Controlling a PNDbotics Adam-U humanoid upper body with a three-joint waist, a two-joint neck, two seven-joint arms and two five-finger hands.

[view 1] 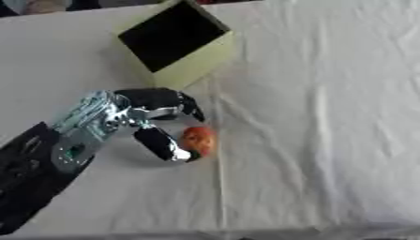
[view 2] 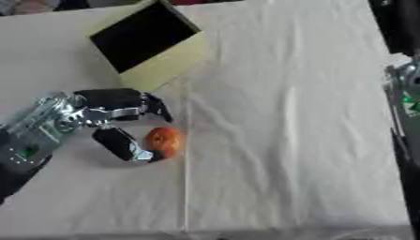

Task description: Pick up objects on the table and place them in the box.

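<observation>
A red-orange round fruit (view 1: 198,140) lies on the white tablecloth, left of the middle. My left hand (view 1: 152,105) reaches in from the lower left and brackets it. The bent fingers (view 1: 190,107) hang just above the fruit. The thumb (view 1: 161,145) lies along its lower left side, tip against it. The fruit rests on the cloth and the hand is open around it. The pale yellow box (view 1: 199,60) with a dark inside stands tilted at the back left, beyond the hand. My right hand (view 2: 400,23) is a dark shape at the right edge of the right eye view.
The white cloth (view 1: 320,140) covers the whole table and has long creases running front to back near the fruit. The silver wrist of my right arm (view 2: 403,96) shows at the right edge.
</observation>
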